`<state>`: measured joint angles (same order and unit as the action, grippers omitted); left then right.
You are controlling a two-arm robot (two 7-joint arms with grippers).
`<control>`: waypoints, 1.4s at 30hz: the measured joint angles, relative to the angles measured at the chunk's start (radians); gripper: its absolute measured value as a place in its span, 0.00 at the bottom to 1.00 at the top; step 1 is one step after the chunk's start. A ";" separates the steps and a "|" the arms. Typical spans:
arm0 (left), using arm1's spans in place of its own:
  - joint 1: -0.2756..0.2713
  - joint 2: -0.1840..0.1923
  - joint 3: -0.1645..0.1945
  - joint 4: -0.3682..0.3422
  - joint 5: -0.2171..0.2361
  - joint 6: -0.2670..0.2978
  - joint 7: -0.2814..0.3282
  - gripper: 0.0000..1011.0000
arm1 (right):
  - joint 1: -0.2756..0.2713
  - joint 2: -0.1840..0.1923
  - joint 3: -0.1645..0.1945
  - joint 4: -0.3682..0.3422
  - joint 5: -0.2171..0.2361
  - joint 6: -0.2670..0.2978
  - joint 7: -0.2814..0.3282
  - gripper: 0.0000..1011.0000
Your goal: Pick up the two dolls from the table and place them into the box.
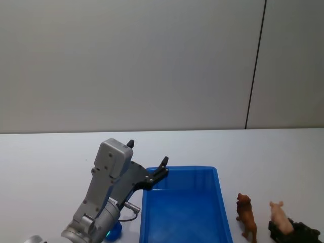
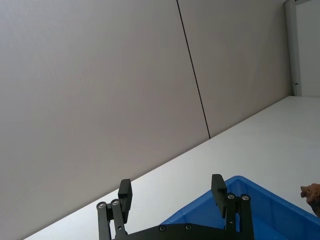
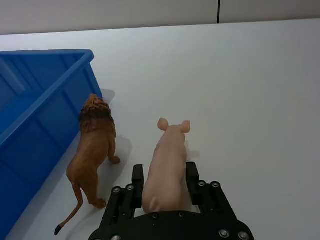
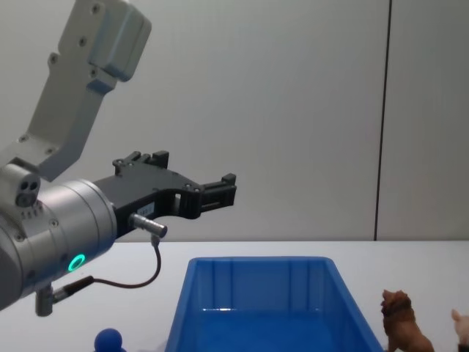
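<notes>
Farthest left, the dark-blue figure [image 4: 108, 339] with its round ball top stands on the white table [image 3: 250, 100], below and behind the left jaws, just outside the box's left wall. The left gripper [image 2: 171, 189] hovers high, its two black fingers [image 2: 125, 192] spread wide with nothing between them. Their tips point out over the far left corner of the bright-blue box [image 1: 182, 212], which lies below and ahead of them with nothing inside.

Right of the box, the brown lion figurine [image 3: 95, 150] stands on all fours, close beside the box wall and just to one side of the right jaws. Between those jaws is a pink pig figurine [image 3: 170, 150]. The right gripper [image 3: 164, 172] has a finger beside each of its flanks, so it appears to be still closing on the pig rather than on the lion.

Both dolls look light, stiff and smooth, probably moulded plastic. The lion's legs and thin tail are poor holds, so the torso behind the mane, taken flank to flank, seems best. The blue figure's ball could slip, and it likely needs a centred, low pinch
</notes>
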<state>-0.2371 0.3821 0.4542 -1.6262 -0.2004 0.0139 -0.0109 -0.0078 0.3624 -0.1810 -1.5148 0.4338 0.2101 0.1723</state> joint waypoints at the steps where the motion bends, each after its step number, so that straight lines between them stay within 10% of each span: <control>1: 0.000 0.000 0.000 0.000 0.000 0.000 0.000 0.99 | 0.002 -0.002 0.000 0.003 0.003 0.002 0.001 0.51; 20: 0.000 0.000 0.000 0.000 0.000 0.000 0.000 0.99 | 0.010 -0.012 -0.001 -0.032 0.016 -0.032 -0.005 0.36; 42: 0.000 0.000 0.000 0.000 0.000 0.000 0.000 0.99 | 0.071 -0.045 -0.040 -0.159 -0.101 -0.059 0.104 0.36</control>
<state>-0.2371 0.3821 0.4542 -1.6262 -0.2004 0.0139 -0.0109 0.0633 0.3176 -0.2212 -1.6738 0.3331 0.1510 0.2768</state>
